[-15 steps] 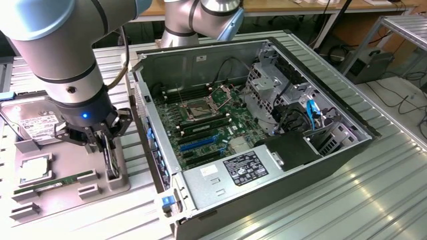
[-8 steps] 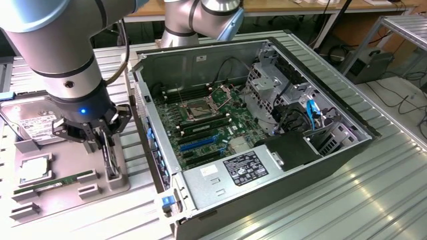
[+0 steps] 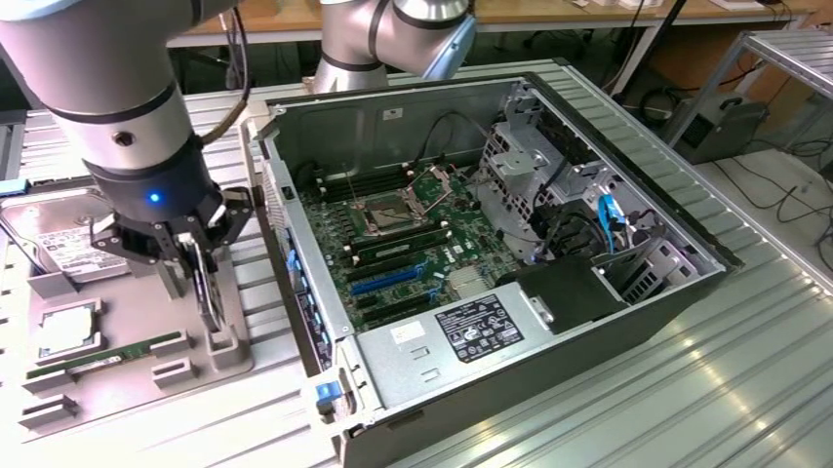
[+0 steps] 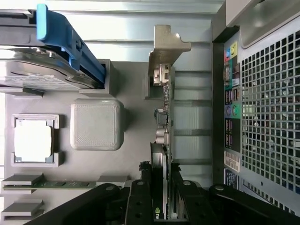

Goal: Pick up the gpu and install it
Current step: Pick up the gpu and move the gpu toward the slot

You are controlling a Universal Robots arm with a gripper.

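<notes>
Between the jaws the gpu point(image 4: 165, 123) stands on edge, gripped

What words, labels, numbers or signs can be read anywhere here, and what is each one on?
Nothing can be read well enough to quote.
Black label on the grey metal power supply: white print and symbols, too small to read.
White label on the silver hard drive: blurred.
Pale sticker on the rear panel of the black computer case: too small to read.
</notes>
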